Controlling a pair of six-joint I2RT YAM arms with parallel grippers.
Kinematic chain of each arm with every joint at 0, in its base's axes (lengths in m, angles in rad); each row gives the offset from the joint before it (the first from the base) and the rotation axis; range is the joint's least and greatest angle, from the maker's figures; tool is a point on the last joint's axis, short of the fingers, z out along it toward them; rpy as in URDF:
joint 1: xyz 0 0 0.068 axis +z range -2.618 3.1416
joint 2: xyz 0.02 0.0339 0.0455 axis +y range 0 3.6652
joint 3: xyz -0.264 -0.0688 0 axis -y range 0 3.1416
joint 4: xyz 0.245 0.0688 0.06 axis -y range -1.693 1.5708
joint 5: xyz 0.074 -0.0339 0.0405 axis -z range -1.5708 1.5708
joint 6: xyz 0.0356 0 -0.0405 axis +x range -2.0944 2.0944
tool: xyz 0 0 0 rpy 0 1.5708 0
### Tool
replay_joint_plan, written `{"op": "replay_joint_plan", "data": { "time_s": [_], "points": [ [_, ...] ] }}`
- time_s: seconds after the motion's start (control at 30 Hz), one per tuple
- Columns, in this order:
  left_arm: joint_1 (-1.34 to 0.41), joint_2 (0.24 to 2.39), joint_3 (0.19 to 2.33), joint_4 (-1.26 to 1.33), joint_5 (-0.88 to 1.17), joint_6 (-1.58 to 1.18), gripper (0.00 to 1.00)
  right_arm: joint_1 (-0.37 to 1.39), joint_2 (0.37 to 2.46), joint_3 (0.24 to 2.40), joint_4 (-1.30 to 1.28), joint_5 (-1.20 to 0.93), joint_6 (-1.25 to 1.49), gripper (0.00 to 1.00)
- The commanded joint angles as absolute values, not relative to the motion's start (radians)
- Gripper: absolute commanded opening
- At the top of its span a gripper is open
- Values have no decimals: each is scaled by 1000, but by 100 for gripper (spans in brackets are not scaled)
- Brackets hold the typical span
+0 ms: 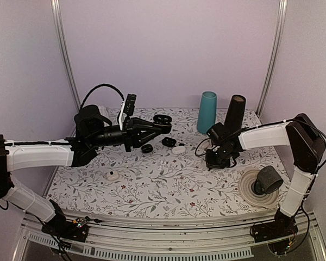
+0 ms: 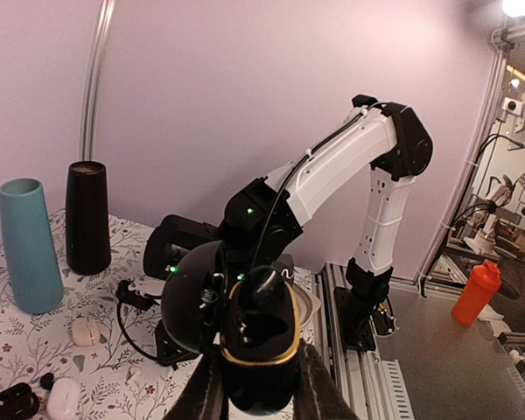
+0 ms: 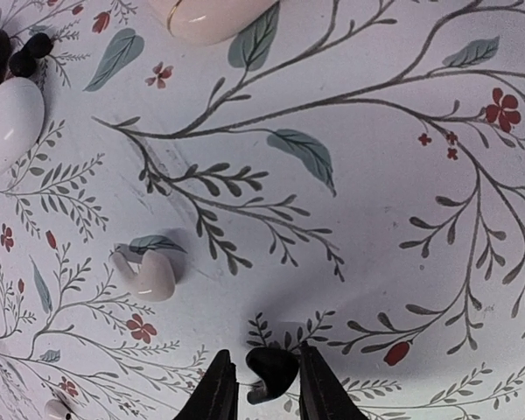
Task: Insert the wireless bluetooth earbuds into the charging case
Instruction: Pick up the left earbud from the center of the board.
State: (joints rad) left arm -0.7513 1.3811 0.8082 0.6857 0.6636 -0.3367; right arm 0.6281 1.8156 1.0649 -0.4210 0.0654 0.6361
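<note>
Black earbud (image 3: 271, 372): bottom centre of right wrist view, on the bench (image 3: 376, 175), straddled by right tool (image 3: 268, 360); grip cannot be told.
Left tool (image 2: 261, 389): clenched on open black charging case (image 2: 261, 346).
Handling: likely light, slick, stiff; pinch across its body.

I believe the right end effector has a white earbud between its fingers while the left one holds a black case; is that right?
Not quite. In the right wrist view the earbud between the fingers of the right end effector is black; a white earbud lies apart. The left end effector does hold a black case.
</note>
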Motion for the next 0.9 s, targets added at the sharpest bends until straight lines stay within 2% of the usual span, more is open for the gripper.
{"op": "replay_joint_plan", "data": {
  "time_s": [0.0, 0.87],
  "points": [
    [-739, 1380, 802, 711, 655, -330, 0, 644, 1859, 1116, -445, 72, 615, 25],
    [-738, 1373, 792, 712, 641, -327, 0, 715, 1970, 1245, -610, 221, 575, 25]
  ]
}}
